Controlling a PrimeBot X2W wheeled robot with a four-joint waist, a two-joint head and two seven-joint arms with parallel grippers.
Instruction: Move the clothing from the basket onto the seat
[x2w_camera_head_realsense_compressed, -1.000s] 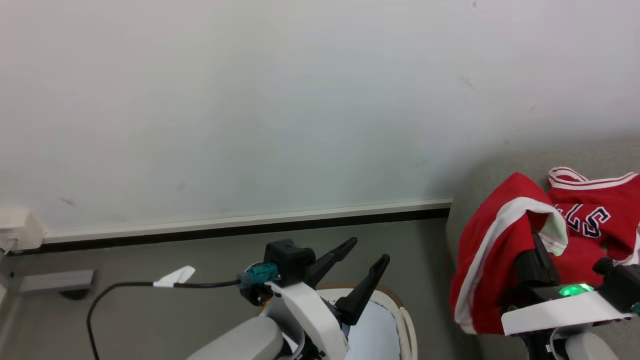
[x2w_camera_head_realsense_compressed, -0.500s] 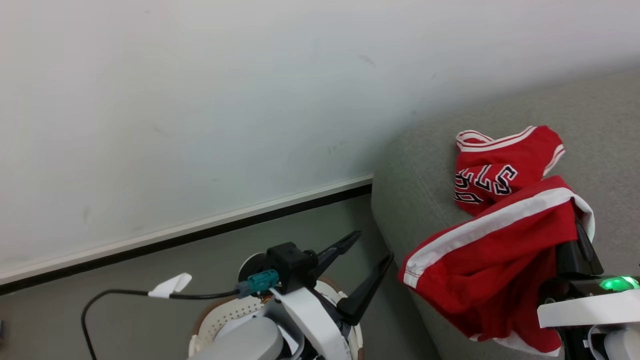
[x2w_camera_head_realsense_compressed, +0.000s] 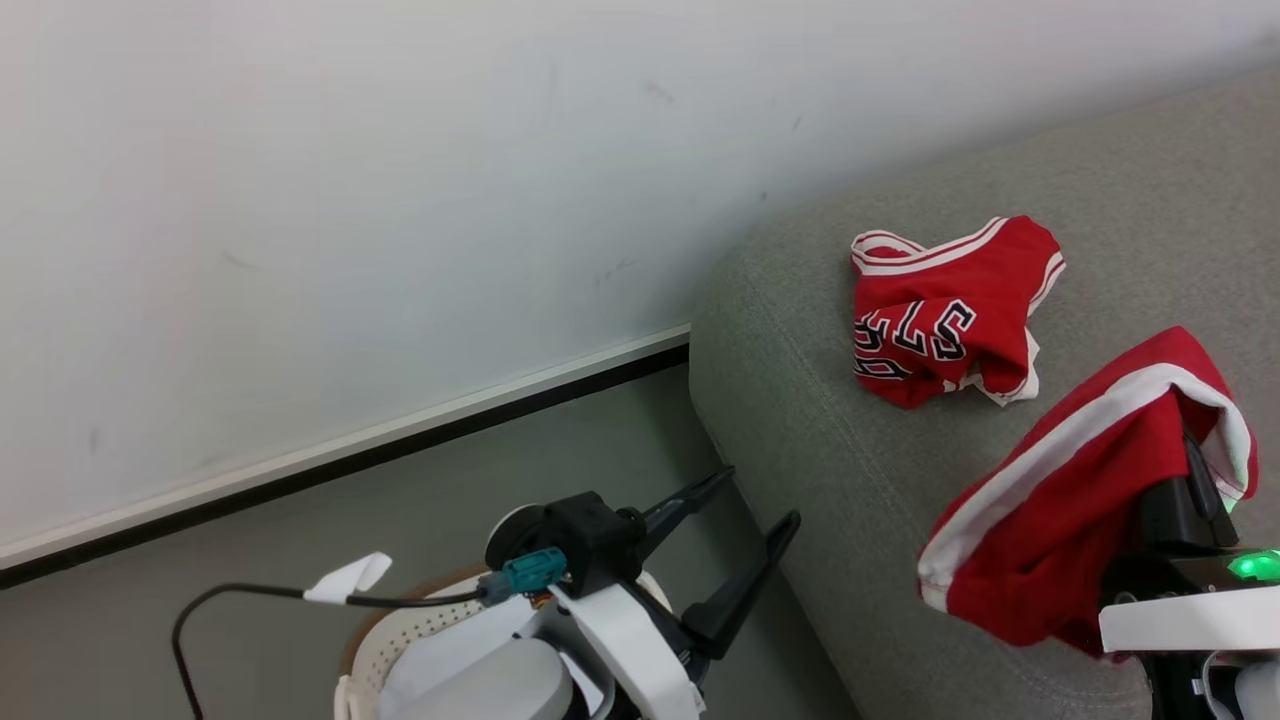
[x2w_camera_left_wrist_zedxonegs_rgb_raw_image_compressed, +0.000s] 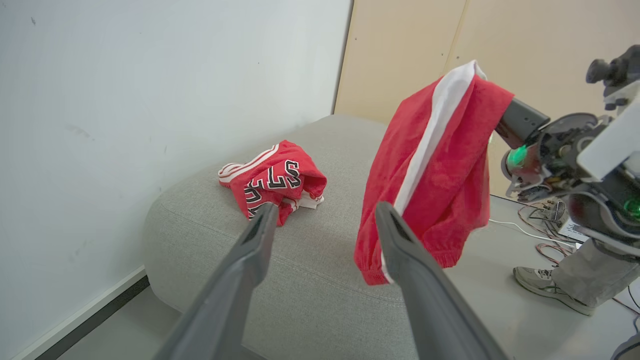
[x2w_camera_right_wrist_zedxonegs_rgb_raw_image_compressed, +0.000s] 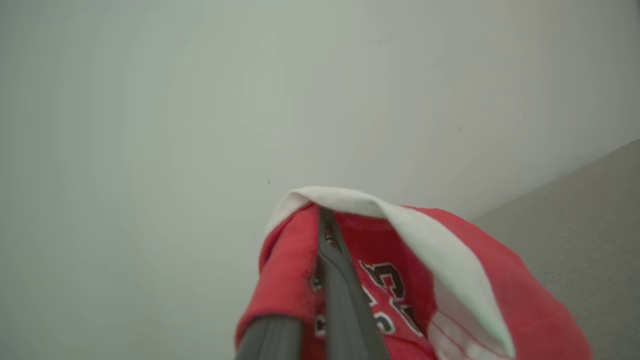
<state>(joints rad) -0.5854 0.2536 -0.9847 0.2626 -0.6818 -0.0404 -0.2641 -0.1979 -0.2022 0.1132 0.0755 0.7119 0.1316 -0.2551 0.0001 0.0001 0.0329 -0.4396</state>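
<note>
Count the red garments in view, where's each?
2. The lettered jersey lies crumpled on the sofa; the white-striped red garment hangs in the air, clamped in the right gripper. The basket is mostly hidden, so more may be inside.

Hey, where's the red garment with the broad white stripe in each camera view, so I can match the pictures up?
Head view: the striped garment is at the lower right, held up, with the sofa behind it.
Left wrist view: right of centre, hanging at the sofa's right side.
Right wrist view: bottom centre, close up.
Shared landmark: the grey sofa, which sits at the right edge in the right wrist view.
</note>
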